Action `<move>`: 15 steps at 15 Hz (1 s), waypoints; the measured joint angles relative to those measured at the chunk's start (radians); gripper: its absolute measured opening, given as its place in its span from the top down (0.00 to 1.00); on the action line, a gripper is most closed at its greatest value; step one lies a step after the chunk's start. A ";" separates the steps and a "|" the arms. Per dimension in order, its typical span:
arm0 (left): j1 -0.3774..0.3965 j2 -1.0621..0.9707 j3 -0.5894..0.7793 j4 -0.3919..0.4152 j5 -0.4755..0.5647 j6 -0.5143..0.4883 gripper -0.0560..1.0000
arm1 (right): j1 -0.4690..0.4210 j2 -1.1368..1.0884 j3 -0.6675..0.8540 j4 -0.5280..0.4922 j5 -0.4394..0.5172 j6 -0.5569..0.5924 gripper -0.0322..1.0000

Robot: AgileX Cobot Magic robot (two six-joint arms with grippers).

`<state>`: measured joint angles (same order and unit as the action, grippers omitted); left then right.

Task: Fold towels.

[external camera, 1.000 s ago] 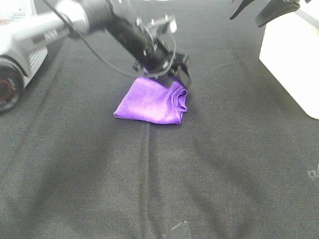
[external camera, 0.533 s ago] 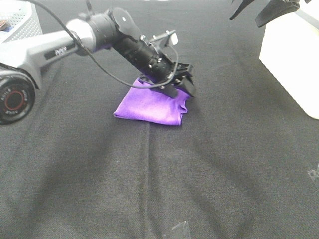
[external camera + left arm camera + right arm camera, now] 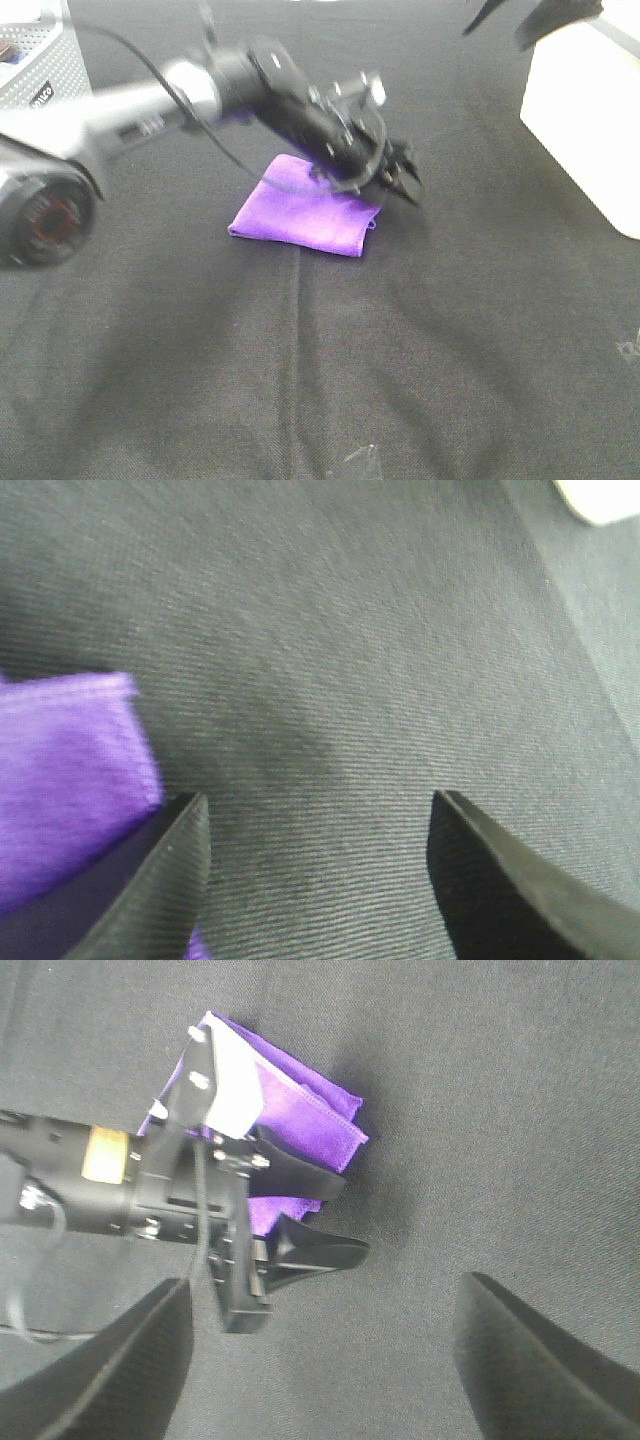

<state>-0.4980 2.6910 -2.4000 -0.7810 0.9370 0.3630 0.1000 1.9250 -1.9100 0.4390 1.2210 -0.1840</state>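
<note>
The purple towel (image 3: 300, 210) lies folded into a flat, small rectangle on the black cloth. My left gripper (image 3: 405, 185) is open and empty, just past the towel's right edge and low over the cloth. In the left wrist view the towel's edge (image 3: 60, 770) lies beside one fingertip (image 3: 170, 880), and bare cloth lies between the fingers. My right gripper (image 3: 520, 15) hangs high at the back right, open and empty. Its wrist view looks down on the towel (image 3: 310, 1125) and on the left gripper (image 3: 320, 1215).
A white box (image 3: 585, 110) stands at the right edge. A grey perforated basket (image 3: 40, 60) stands at the back left. The black tablecloth (image 3: 320, 360) covers the whole surface, with a crease running toward the front.
My left gripper has moved right, off the towel and past its right edge. The towel's bunched right side now lies flat. The right gripper has not moved.
</note>
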 joint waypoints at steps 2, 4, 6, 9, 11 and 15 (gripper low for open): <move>0.032 -0.077 -0.003 0.061 0.076 0.004 0.38 | 0.000 -0.055 0.000 -0.009 0.000 0.000 0.29; 0.077 -0.170 -0.006 0.149 0.146 -0.004 0.38 | 0.000 -0.113 0.000 -0.042 0.001 0.002 0.29; 0.123 -0.241 -0.008 0.292 0.217 -0.074 0.38 | 0.000 -0.158 0.000 -0.120 0.002 0.044 0.29; 0.192 -0.346 -0.008 0.557 0.271 -0.205 0.38 | -0.001 -0.223 0.015 -0.241 0.002 0.098 0.29; 0.242 -0.424 -0.004 0.625 0.274 -0.256 0.38 | -0.008 -0.262 0.050 -0.280 0.002 0.099 0.29; 0.436 -0.633 0.171 0.671 0.273 -0.300 0.38 | -0.096 -0.409 0.263 -0.307 0.001 0.100 0.29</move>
<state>-0.0620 2.0580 -2.2290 -0.1100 1.2100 0.0630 0.0040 1.5160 -1.6470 0.1320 1.2220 -0.0840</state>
